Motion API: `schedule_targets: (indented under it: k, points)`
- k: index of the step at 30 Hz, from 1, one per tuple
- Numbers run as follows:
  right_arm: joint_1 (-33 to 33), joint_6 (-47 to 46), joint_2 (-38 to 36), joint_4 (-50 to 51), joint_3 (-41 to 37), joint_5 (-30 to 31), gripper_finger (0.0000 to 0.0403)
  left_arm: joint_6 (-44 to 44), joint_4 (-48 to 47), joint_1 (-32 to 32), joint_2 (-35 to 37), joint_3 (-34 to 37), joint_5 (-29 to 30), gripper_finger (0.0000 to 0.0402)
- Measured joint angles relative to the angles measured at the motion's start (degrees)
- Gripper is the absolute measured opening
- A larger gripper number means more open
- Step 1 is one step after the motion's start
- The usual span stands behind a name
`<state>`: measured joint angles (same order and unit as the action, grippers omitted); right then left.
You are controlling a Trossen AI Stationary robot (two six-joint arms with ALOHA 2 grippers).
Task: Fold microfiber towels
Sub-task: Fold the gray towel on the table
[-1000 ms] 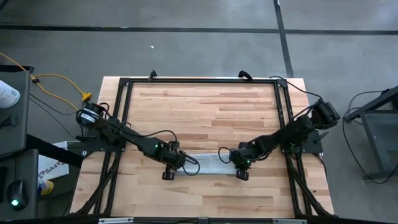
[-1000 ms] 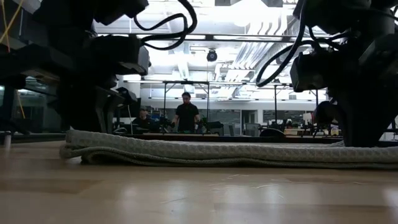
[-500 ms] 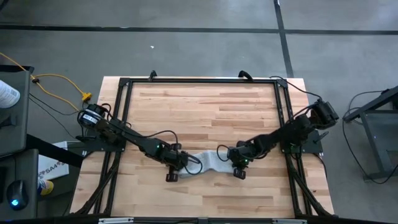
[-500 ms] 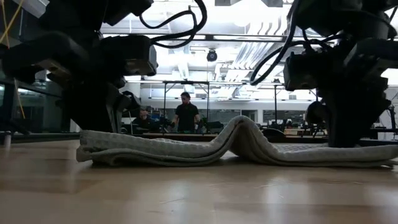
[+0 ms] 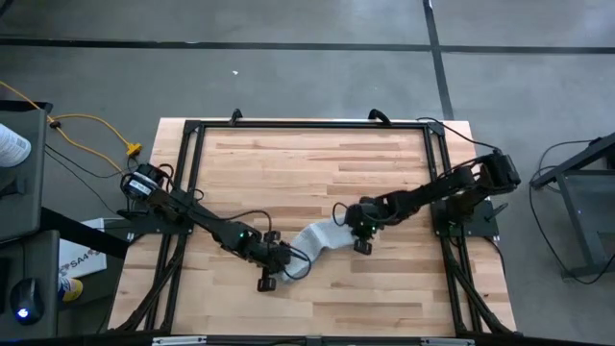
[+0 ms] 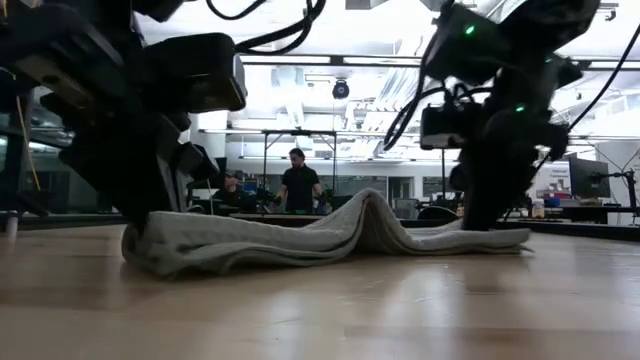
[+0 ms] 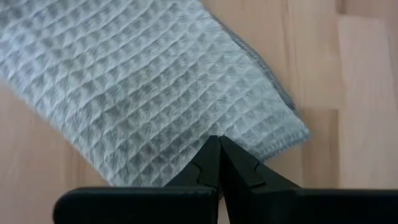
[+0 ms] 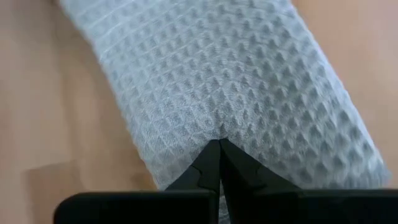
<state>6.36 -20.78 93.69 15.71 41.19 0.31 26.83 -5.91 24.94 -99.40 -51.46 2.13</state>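
The light grey waffle-weave towel [image 5: 322, 240] lies on the wooden table as a narrow, several-layered strip. It runs aslant, with a hump [image 6: 372, 205] in its middle and both ends on the tabletop. My left gripper [image 5: 276, 261] is shut on its left end, which shows in the left wrist view [image 7: 155, 81]. My right gripper [image 5: 355, 233] is shut on its right end, which shows in the right wrist view [image 8: 236, 81]. In the low view the left arm [image 6: 150, 180] stands at the picture's left and the right arm [image 6: 490, 170] at its right. My left gripper pinches the towel's left end [image 7: 208, 127] between its shut fingertips, coming down from above near an end corner [image 7: 298, 134]. How many layers it has, I cannot tell. That end lies low on the table. My right gripper pinches the towel's right end [image 8: 217, 130] between its shut fingertips, coming down from above. How many layers it has, I cannot tell. That end rests on the table, and the cloth between the two grippers is slack and humped.
A black frame [image 5: 307, 125] runs round the tabletop. Bare wood lies far [image 5: 307, 173] and near [image 5: 317, 308] of the towel. People stand in the room beyond the table [image 6: 298, 180].
My right gripper has gone toward the table's left and far edges, my left gripper a little toward the right and near edges. The flat strip has been pushed together: its middle has risen into a hump and it now lies aslant.
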Motion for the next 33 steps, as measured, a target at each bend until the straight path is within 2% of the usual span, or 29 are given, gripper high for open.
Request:
schedule_targets:
  k: [8, 11, 18, 26, 33]
  points:
    - [-7.7, 9.9, 0.1, -3.4, -0.1, -0.9, 0.0002, 3.4, 3.9, 0.2, -4.7, -3.3, 3.5, 0.0000]
    - [-10.1, 14.6, 0.1, -4.4, -0.1, -3.4, 0.0002, 0.6, 3.5, 0.2, -6.8, -6.0, 4.7, 0.0000]
    - [-14.1, 25.1, 0.2, -6.9, -0.2, -4.7, 0.0002, -3.7, 2.8, 0.2, -9.1, -9.9, 6.4, 0.0000]
    - [-18.1, 28.8, 0.3, -13.4, -0.2, -3.3, 0.0002, -1.0, 3.0, 0.2, -9.1, -10.6, 6.6, 0.0000]
    - [-20.7, 29.7, 0.2, -19.0, -0.2, -7.0, 0.0002, -1.5, 3.0, -0.6, -9.1, -12.4, 8.7, 0.0000]
